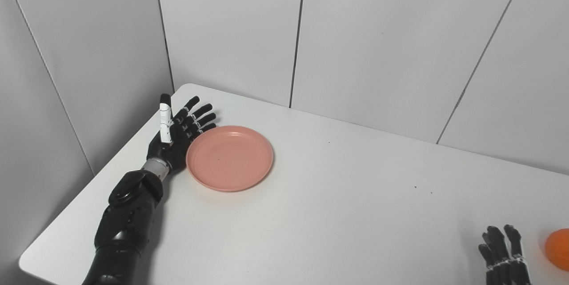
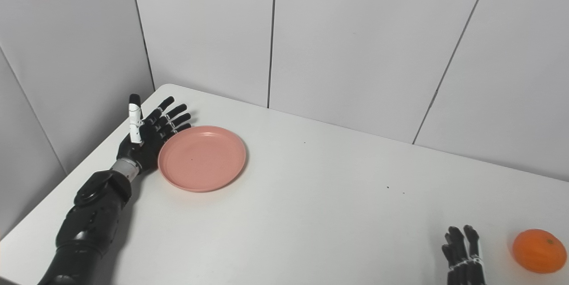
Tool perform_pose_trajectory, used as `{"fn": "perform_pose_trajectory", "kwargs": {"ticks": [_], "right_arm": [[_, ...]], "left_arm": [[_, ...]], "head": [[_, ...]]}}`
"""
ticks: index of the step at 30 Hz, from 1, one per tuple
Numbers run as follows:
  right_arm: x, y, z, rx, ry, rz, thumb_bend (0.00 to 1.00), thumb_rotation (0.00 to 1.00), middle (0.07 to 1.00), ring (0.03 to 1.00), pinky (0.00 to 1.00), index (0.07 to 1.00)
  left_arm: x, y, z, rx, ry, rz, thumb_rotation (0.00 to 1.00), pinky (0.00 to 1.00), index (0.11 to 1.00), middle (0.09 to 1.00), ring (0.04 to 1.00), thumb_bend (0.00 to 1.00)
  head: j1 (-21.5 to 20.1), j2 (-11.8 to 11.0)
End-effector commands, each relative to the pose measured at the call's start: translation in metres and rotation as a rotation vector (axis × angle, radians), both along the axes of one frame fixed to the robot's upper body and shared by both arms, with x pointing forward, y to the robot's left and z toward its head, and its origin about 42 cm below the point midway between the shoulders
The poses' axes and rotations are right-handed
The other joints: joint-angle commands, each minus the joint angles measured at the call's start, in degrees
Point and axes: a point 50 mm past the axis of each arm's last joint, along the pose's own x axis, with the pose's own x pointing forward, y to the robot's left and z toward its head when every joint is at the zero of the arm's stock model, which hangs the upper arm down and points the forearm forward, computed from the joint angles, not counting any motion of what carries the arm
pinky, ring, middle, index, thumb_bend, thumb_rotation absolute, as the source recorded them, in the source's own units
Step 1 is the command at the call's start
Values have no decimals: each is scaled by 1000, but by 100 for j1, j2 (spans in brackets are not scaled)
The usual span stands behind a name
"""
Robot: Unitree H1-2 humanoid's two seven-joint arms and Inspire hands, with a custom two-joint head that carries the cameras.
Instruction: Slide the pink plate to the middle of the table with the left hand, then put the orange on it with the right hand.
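left hand [image 1: 178,131]: fingers spread, palm flat against pink plate's [image 1: 229,158] outer rim, set to push inward | right hand [image 2: 462,256]: fingers apart, empty, orange [image 2: 539,250] just beyond

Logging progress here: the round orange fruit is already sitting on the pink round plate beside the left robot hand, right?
No. The pink round plate beside the left robot hand is empty; the round orange fruit lies on the white table near the right robot hand, as the right eye view shows.

No text, label, brand, number or sign can be read anywhere in either view, whether on the table, the wall panels or the robot's arms.
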Motion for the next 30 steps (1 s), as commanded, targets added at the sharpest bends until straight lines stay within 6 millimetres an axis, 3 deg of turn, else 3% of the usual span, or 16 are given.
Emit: {"fn": "perform_pose_trajectory", "kwargs": {"ticks": [1,15,30], "right_arm": [[-9,-25,-41,-50,176,-33,822,997,931,947,965,973],[-8,-22,-40,-45,173,-31,812,985,924,932,938,968],[-9,-21,-40,-55,173,-21,808,999,930,942,954,973]], "left_arm": [[7,-7,15,1,-36,-17,1000,811,919,829,816,1000],[10,-28,12,-15,-25,-65,1000,809,925,825,810,1000],[8,-65,7,-69,-8,-67,1000,826,917,828,822,1000]], "head": [[-7,4],[-34,8],[-86,53]]}}
